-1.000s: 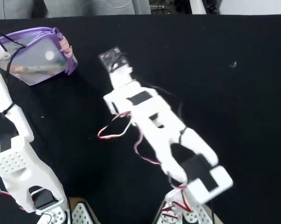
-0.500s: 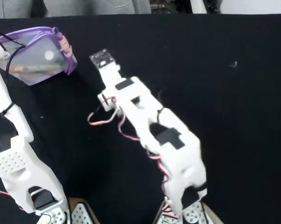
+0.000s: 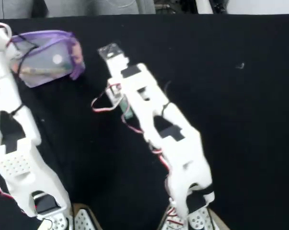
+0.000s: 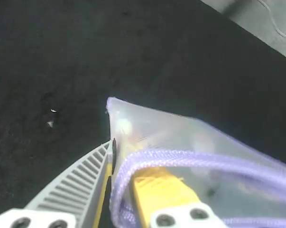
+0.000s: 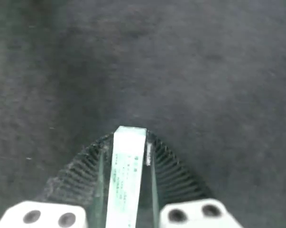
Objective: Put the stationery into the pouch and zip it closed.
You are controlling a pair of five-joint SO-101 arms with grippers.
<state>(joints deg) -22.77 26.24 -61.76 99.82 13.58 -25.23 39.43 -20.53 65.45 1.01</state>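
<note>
Near the part-filled pouch (zip open, I judge), my right gripper pinches a flat strip not yet stowed, while my left gripper clamps the pouch rim.

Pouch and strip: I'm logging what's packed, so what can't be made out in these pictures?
- The purple-edged clear plastic pouch: its contents are blurred through the plastic in the high view. In the left wrist view the picture's edge cuts off its zip, so open or closed cannot be told.
- The pale flat strip between the right gripper's fingers: its print is too small to read. In the high view the right arm hides most of it.
</note>
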